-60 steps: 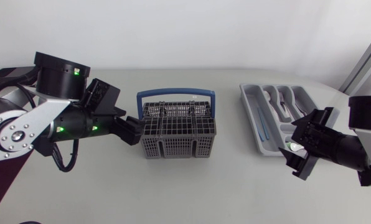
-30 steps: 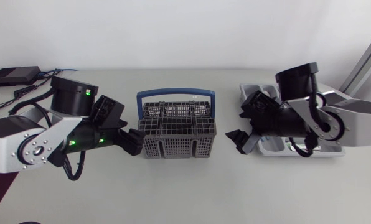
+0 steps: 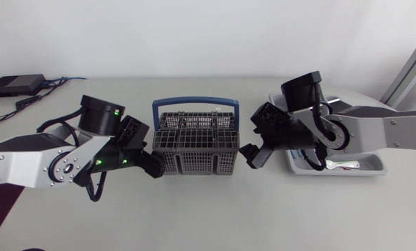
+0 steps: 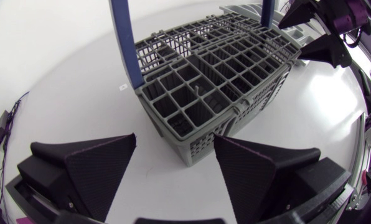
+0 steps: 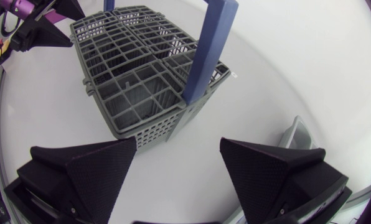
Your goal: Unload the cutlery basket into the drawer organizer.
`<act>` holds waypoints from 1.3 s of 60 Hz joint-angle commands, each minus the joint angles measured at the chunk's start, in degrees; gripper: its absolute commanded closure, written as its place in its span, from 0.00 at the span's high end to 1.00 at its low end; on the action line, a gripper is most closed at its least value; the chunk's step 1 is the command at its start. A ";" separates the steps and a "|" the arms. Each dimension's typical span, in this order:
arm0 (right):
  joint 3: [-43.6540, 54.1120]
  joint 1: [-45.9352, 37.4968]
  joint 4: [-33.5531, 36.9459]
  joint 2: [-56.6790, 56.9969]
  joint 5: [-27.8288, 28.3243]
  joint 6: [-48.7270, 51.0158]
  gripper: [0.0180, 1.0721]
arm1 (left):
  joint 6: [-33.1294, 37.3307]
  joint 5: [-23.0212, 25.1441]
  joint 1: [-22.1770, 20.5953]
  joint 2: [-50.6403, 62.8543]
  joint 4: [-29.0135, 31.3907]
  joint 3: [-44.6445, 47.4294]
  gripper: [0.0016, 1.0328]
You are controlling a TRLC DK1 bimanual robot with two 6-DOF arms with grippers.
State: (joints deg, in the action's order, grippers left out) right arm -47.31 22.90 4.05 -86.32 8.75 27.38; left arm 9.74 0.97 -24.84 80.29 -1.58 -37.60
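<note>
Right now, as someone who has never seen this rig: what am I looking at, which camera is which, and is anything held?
Two robot arms at a table, each ending in a black two-fingered gripper. The head view is a fixed camera overhead: the left gripper and right gripper sit at opposite ends of a grey cutlery basket with a blue handle. The two wrist views come from cameras on each arm, looking past its own gripper at the basket. Beyond the right arm lies a grey drawer tray with a spoon in it. Both grippers are open and hold nothing.
</note>
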 commanded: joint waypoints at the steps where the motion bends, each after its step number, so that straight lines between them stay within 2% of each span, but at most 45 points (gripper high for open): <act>1: -2.09 0.13 -1.33 -1.57 -0.23 -1.62 0.92 | 1.34 -0.36 0.67 -0.84 0.18 -1.07 0.95; 11: -1.82 0.13 -1.24 -1.57 -2.69 -1.71 0.92 | 2.04 -0.36 1.11 -1.37 0.71 -0.89 0.95; 23: 4.16 -1.19 -0.63 6.43 -4.53 -0.57 0.93 | 3.45 -0.18 3.31 -6.20 2.64 0.60 0.96; 39: 6.00 0.13 1.83 10.91 -6.29 -0.57 0.93 | 3.62 -0.09 3.13 -3.83 -0.09 1.04 0.96; 54: 7.85 1.80 3.94 18.12 -8.58 -1.54 0.93 | 3.18 -0.09 1.81 -17.63 6.15 5.26 0.96; 58: 8.20 1.80 4.03 20.85 -9.19 -1.45 0.96 | 3.01 -0.09 2.43 -22.37 6.51 6.49 0.96; 78: 13.30 -2.50 5.44 34.47 -11.30 -1.01 0.96 | 3.27 -0.09 6.47 -35.47 7.39 10.89 0.96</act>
State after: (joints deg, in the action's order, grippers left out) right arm -36.42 21.89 8.86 -54.63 -1.78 26.98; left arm 12.08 0.97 -19.38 47.37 5.54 -28.62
